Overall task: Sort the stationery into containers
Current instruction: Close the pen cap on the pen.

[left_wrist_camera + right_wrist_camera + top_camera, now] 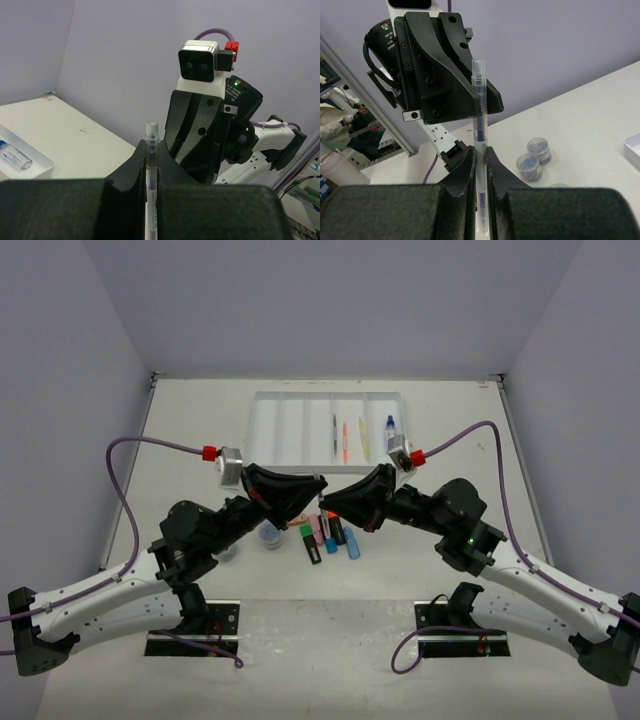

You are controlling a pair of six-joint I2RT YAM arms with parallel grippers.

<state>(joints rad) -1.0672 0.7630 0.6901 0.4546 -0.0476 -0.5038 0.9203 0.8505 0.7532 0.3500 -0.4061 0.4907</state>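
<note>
Left and right jaws seemingly pinch one pen (pixel 479 100).

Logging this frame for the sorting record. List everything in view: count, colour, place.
tray: 1, white, five compartments, far centre of the table.
thin pens: 3, dark, orange, yellow, lying in the tray's right half.
bottle: 1, blue-capped, tray's rightmost compartment.
highlighters: about 6, green, pink, blue, black, clustered at the table's near centre.
round tubs: 3, clear with blue contents, on the table left of the highlighters; one only partly visible.
clear pen: 1, blue ink, held above the table.
left gripper: 1, black, shut on the clear pen.
right gripper: 1, black, shut on the clear pen.
</note>
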